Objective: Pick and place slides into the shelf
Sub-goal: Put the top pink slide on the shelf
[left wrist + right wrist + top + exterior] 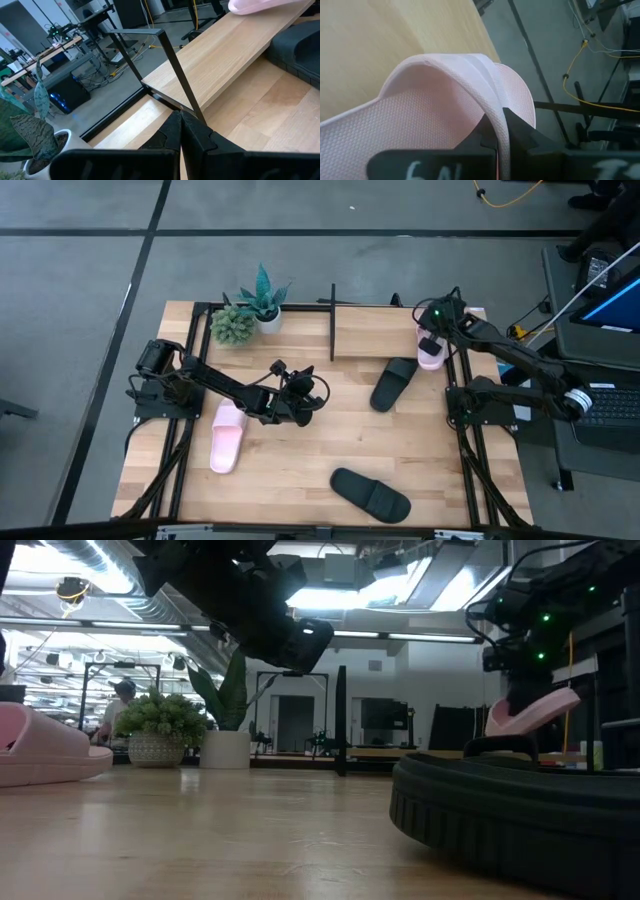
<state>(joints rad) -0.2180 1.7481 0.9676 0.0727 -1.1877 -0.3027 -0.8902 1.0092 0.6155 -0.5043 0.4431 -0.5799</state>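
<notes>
A pale pink slide (pixel 431 356) is at the right end of the shelf (pixel 385 330), held by my right gripper (pixel 432 340), which is shut on its strap. The second pink slide (pixel 227 436) lies flat on the table's left side. One black slide (pixel 393 383) lies in front of the shelf, with its far end at the board's edge. The other black slide (pixel 371 493) lies near the table's near edge. My left gripper (pixel 312 398) is shut, touches nothing and hovers above the table's middle, pointing toward the shelf (pixel 235 50). My right gripper (pixel 499 135) pinches the pink slide's wide strap (pixel 490 95) at its edge, one finger under the strap and one outside it. The fingers come from above, pointing down. The slide (pixel 532 710) sits tilted, one end raised; whether its lower end rests on the board cannot be told.
Two potted plants (pixel 250 315) stand to the left of the shelf. A thin black upright frame (pixel 332 320) rises at the shelf's left end. Black arm-mounting frames run along the table's left and right edges. Bare board (pixel 375 330) lies between the frame and the held slide.
</notes>
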